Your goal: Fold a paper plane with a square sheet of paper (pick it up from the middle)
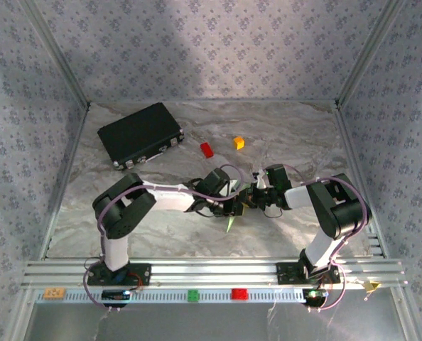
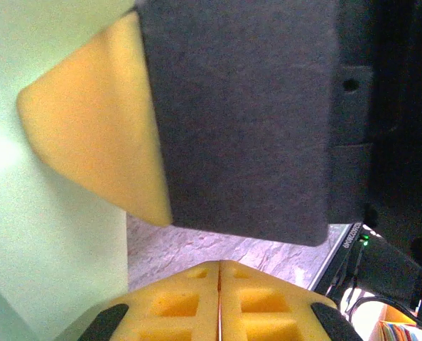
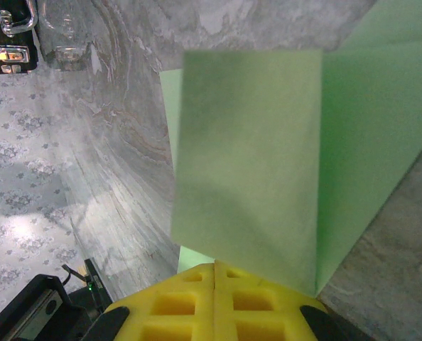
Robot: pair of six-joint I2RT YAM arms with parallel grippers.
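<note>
My right fingers [image 3: 205, 288] are clenched on the green paper [image 3: 246, 156]. Its folded flap stands up from between them at the centre of the frame, over the marbled table [image 3: 111, 142]. My left fingers [image 2: 209, 284] are pressed together too. I cannot tell whether paper lies between them, though the sheet runs down the left side of that view. Seen from above, both pairs meet at mid-table, with a tip of the paper poking out just below them. The black case [image 1: 140, 135] lies at upper left.

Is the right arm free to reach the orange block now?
Probably not yet: the right pincer is shut on the green paper; open table lies toward the orange block.
</note>
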